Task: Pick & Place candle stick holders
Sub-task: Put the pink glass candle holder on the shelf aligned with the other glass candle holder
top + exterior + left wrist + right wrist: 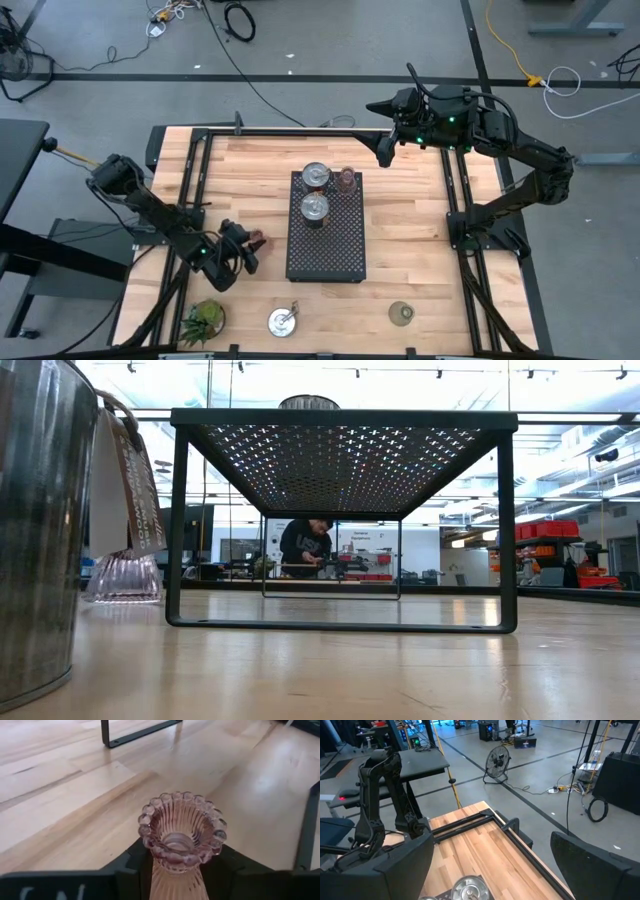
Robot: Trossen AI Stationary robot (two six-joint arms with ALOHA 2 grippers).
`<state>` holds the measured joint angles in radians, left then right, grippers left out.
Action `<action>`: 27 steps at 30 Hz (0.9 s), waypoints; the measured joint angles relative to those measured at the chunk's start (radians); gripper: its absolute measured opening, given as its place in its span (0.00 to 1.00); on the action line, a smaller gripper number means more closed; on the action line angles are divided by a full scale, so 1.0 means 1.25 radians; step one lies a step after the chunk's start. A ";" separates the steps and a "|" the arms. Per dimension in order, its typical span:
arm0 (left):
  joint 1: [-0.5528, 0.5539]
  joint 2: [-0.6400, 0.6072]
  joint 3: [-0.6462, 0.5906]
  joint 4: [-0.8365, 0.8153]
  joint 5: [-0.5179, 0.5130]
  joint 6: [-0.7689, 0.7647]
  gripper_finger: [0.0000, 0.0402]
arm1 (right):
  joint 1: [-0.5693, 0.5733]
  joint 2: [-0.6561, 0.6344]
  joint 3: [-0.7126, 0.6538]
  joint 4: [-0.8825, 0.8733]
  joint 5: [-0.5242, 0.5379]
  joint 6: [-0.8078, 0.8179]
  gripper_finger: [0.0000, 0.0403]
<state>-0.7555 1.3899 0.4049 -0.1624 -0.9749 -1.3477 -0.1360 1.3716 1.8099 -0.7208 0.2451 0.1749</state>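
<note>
While the left hand [250, 252] clenches a pink holder [182, 831] just left of the black tray [327, 245], we count two silver holders [316, 176] and another pink one [347, 180] on it. The right hand [385, 148] hangs released beyond the tray's far edge. Bare tabletop [410, 240] flanks the tray.

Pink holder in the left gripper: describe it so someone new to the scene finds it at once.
Start from the black perforated tray at the middle of the table and look off its left edge, where the left gripper is shut on the pink glass holder. It is ribbed with a beaded rim. The other pink holder stands on the tray, beside two silvery metal ones.
</note>
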 joint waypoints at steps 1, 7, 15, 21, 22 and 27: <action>0.000 0.001 0.000 0.001 -0.001 0.000 0.32 | 0.000 0.000 0.000 0.000 0.000 0.000 0.99; 0.000 0.001 0.000 0.046 0.003 0.022 0.33 | 0.000 0.000 0.000 0.000 -0.002 0.000 0.99; -0.001 -0.035 0.045 0.038 0.081 0.135 0.32 | 0.000 0.000 0.000 0.000 -0.021 0.045 0.99; 0.001 -0.104 0.083 -0.044 0.085 0.168 0.32 | 0.000 0.000 0.000 -0.003 -0.190 0.028 0.99; 0.002 -0.118 0.096 -0.071 0.082 0.169 0.32 | 0.002 0.001 0.000 -0.003 -0.221 0.024 0.99; 0.002 -0.191 0.184 -0.231 0.074 0.179 0.32 | 0.034 0.016 0.000 -0.004 -0.237 0.023 0.99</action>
<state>-0.7536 1.1512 0.6352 -0.4509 -0.8825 -1.1239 -0.0939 1.3912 1.8099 -0.7255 -0.0509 0.2032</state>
